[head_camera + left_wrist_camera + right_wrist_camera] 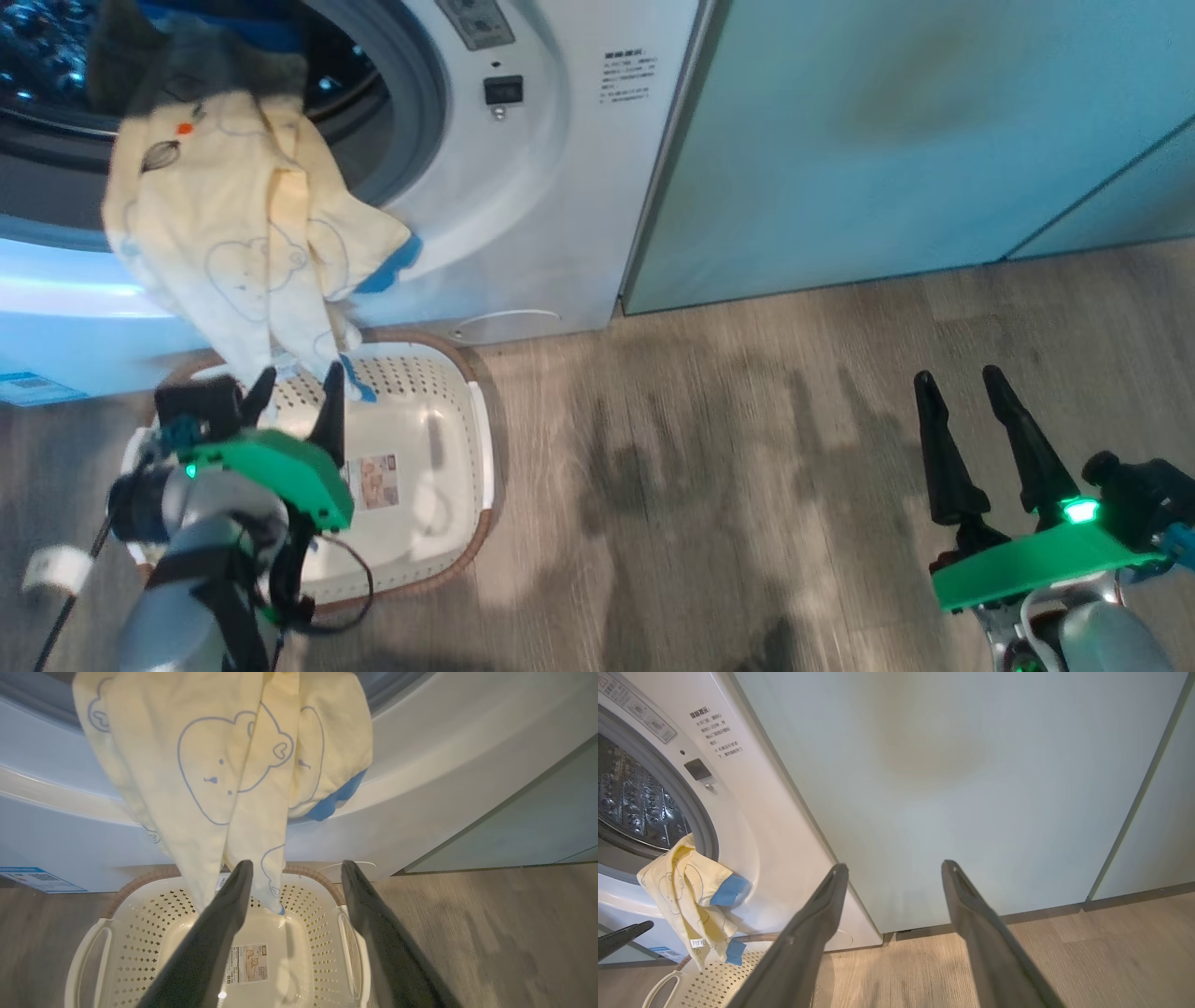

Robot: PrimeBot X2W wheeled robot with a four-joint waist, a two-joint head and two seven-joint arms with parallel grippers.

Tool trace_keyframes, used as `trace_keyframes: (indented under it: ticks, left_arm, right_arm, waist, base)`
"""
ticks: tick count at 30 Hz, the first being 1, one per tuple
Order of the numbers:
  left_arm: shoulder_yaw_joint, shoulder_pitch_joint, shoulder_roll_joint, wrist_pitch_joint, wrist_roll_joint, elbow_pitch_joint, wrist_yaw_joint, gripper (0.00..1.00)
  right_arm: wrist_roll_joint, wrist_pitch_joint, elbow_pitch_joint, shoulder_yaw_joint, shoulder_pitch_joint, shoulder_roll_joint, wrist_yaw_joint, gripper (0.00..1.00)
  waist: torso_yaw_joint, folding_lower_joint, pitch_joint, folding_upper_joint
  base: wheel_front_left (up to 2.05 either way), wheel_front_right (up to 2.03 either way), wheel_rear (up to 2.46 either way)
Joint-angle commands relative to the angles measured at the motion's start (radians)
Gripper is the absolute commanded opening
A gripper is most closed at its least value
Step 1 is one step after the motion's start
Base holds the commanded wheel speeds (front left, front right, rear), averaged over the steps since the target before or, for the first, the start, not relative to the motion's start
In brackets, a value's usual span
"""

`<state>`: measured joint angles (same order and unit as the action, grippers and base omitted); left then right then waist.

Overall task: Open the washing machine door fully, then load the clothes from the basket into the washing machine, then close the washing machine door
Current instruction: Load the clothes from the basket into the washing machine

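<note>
The washing machine (560, 187) stands open with the clothes (233, 233) hanging half out of it, above the bare basket (420, 392). Loading isn't finished: your left tool (301, 373), spread wide and empty just beneath them, should tuck them inside. Your right tool (958, 375) waits open, empty.

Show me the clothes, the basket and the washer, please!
clothes (210, 765): left wrist view, on the bear print.
basket (313, 914): left wrist view, on its holed wall.
washer (560, 187): head view, on its white front.
</note>
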<state>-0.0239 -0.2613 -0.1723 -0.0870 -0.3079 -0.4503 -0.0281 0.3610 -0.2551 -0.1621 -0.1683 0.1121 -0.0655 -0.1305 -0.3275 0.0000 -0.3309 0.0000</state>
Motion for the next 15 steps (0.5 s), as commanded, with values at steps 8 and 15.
trace_keyframes:
  ticks: [8, 15]
  left_arm:
    - [-0.020, -0.226, -0.033, -0.019, 0.002, -0.180, 0.009, 1.00]
    - [-0.035, -0.370, -0.072, -0.043, 0.007, -0.353, 0.050, 1.00]
  right_arm:
    - [0.010, -0.007, 0.041, -0.012, 0.058, -0.001, 0.000, 1.00]
    - [0.008, -0.007, 0.045, -0.010, 0.084, 0.004, 0.000, 1.00]
  waist:
    - [-0.026, 0.0000, -0.088, 0.0000]
    - [-0.031, 0.0000, -0.149, 0.0000]
  base:
    - [0.00, 0.00, 0.00]
    - [0.00, 0.00, 0.00]
